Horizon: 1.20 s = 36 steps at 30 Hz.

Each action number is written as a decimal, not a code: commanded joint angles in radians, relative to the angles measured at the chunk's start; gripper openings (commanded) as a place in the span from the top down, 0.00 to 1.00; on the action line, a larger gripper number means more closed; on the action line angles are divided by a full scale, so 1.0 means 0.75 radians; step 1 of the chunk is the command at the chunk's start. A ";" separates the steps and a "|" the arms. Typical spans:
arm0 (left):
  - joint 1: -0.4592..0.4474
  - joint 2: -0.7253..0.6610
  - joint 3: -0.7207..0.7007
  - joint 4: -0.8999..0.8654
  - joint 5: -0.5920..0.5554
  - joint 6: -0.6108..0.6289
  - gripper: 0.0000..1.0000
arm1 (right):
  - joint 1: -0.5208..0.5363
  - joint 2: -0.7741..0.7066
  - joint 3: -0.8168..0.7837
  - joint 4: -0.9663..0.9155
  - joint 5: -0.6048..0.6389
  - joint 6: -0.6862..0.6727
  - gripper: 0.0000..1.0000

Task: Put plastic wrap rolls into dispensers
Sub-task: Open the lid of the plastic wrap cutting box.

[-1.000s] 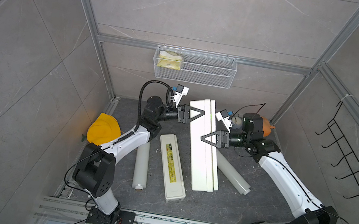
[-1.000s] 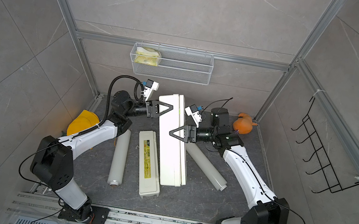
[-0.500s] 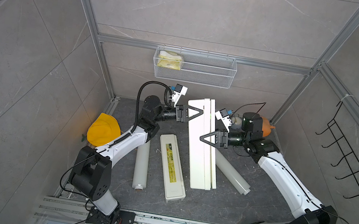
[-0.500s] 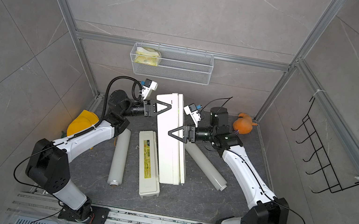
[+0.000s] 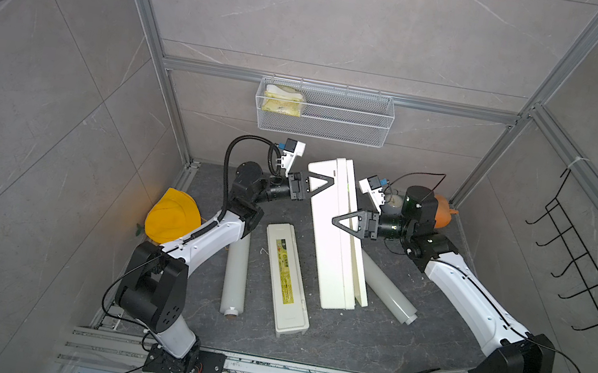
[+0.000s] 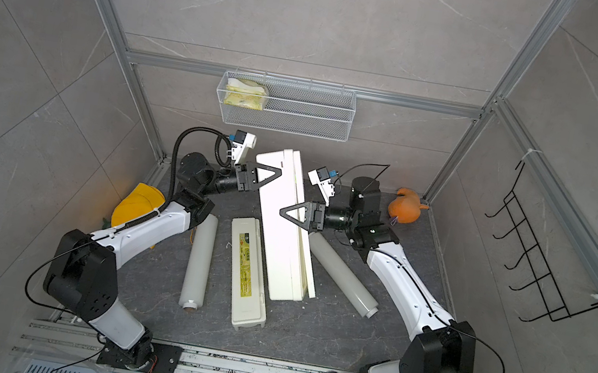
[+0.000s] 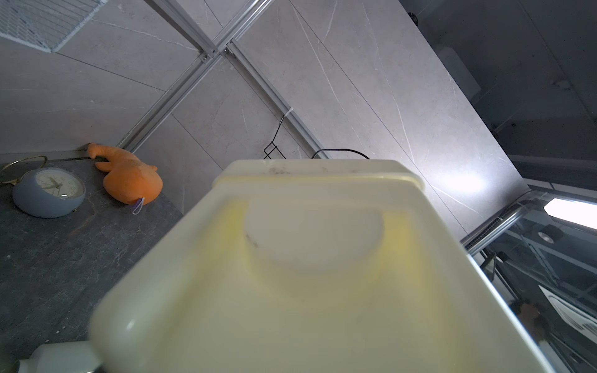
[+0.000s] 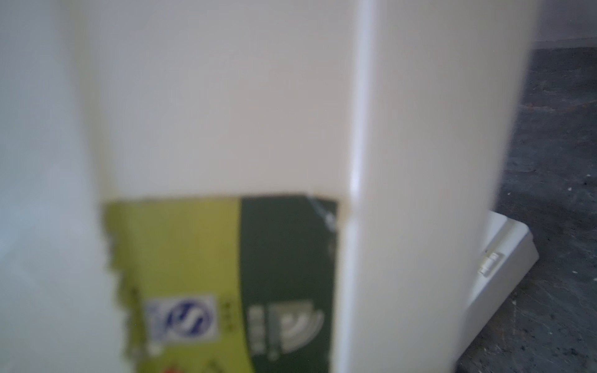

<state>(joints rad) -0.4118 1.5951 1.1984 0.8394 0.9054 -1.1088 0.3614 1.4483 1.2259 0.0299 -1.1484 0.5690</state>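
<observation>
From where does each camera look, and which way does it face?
Top views: high at the front, looking down into the cell; both arms, left gripper and right gripper show.
Left wrist: on the left arm, facing past the raised dispenser to the orange toy and clock; no fingers clearly show.
Right wrist: close against that dispenser's label; no robot part shows.
Shared: all views show the raised dispenser.

Smooth, glossy white plastic dispenser (image 5: 325, 266)

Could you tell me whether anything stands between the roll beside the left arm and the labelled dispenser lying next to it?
Nothing sizeable separates the roll and the labelled dispenser, but its closed lid, label up, covers the inside.
</observation>
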 commanded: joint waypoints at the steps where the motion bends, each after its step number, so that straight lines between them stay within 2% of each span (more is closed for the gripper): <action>1: 0.052 -0.075 -0.042 0.105 -0.046 0.063 0.51 | -0.050 -0.089 -0.054 0.197 0.044 0.181 0.21; 6: 0.074 -0.086 -0.071 0.104 -0.070 0.064 0.51 | -0.062 -0.105 -0.096 0.265 0.089 0.241 0.24; 11: 0.081 -0.081 -0.077 0.176 -0.027 0.027 0.53 | -0.070 -0.074 -0.180 0.616 0.009 0.502 0.24; 13: 0.082 -0.078 -0.058 0.167 0.016 0.029 0.54 | -0.070 -0.071 -0.186 0.660 -0.012 0.534 0.25; 15: 0.093 -0.086 -0.053 0.115 0.009 0.059 0.54 | -0.073 -0.096 -0.180 0.568 0.026 0.478 0.25; 19: 0.127 -0.121 -0.090 0.043 -0.030 0.104 0.54 | -0.075 -0.193 -0.097 0.036 0.271 0.112 0.27; 22: 0.150 -0.133 -0.112 0.056 -0.042 0.096 0.54 | -0.078 -0.276 -0.147 0.040 0.402 0.066 0.26; 24: 0.155 -0.129 -0.118 0.141 -0.018 0.058 0.54 | -0.081 -0.290 -0.191 0.152 0.362 0.117 0.25; 28: 0.152 -0.089 -0.061 0.290 0.078 -0.052 0.54 | -0.083 -0.179 -0.185 0.392 0.095 0.364 0.26; 31: 0.151 -0.091 -0.036 0.292 0.116 -0.058 0.54 | -0.083 -0.158 -0.220 0.633 0.032 0.523 0.26; 33: 0.154 -0.110 -0.035 0.223 0.120 -0.008 0.54 | -0.084 -0.167 -0.211 0.614 0.043 0.517 0.26; 36: 0.154 -0.139 -0.037 0.070 0.102 0.103 0.54 | -0.083 -0.199 -0.167 0.379 0.102 0.366 0.27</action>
<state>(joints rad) -0.2859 1.5379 1.1286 0.9314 0.9821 -1.1084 0.2958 1.3258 1.0706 0.3542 -1.0676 0.8711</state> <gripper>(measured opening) 0.861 0.763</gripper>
